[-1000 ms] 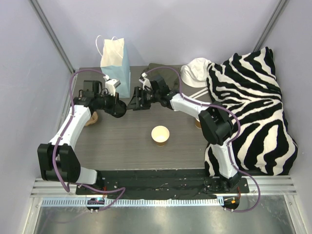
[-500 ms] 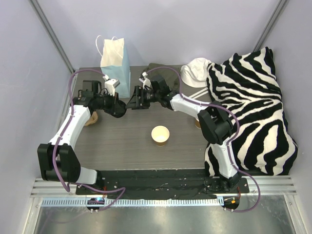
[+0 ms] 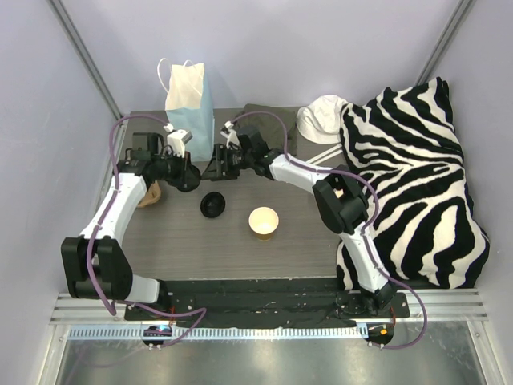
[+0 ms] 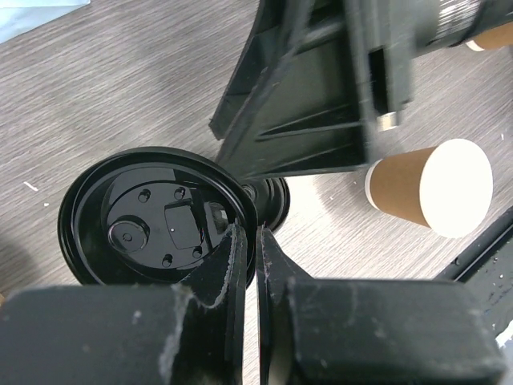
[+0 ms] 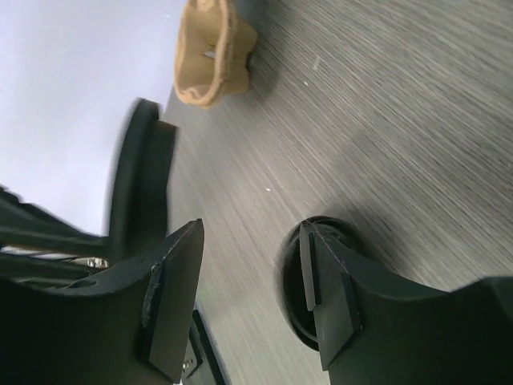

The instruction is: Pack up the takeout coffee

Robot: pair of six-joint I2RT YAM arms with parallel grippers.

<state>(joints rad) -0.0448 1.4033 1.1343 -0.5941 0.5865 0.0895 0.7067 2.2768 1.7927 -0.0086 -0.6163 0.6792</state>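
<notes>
A brown pulp cup carrier [image 3: 151,194] sits at the left edge of the dark wood-grain desk [image 3: 240,249], just beside my left arm. My left hand [image 4: 250,237] hangs over the desk with its fingers drawn together to a thin slit and a black lid held between them by its rim. Behind it, at the back of the desk, a blue paper bag [image 3: 192,108] stands upright with its white handle up. Another black lid [image 3: 212,204] lies by itself on the desk. From above it sits in front of and between my two hands, apart from both. In the left wrist view it is mostly hidden behind the lid in my fingertips. My right hand [image 5: 250,241] faces the left one with its fingers spread wide, empty, and the lid shows past one finger. To the lid's right a tan kraft cup [image 3: 264,222] stands upright near the middle of the desk, uncovered and white inside. A second tan cup [image 4: 489,36] is cut off at the corner of the left wrist view, so I cannot tell which cup the lid belongs to. A zebra-striped cloth [image 3: 417,160] is heaped over the right side.
</notes>
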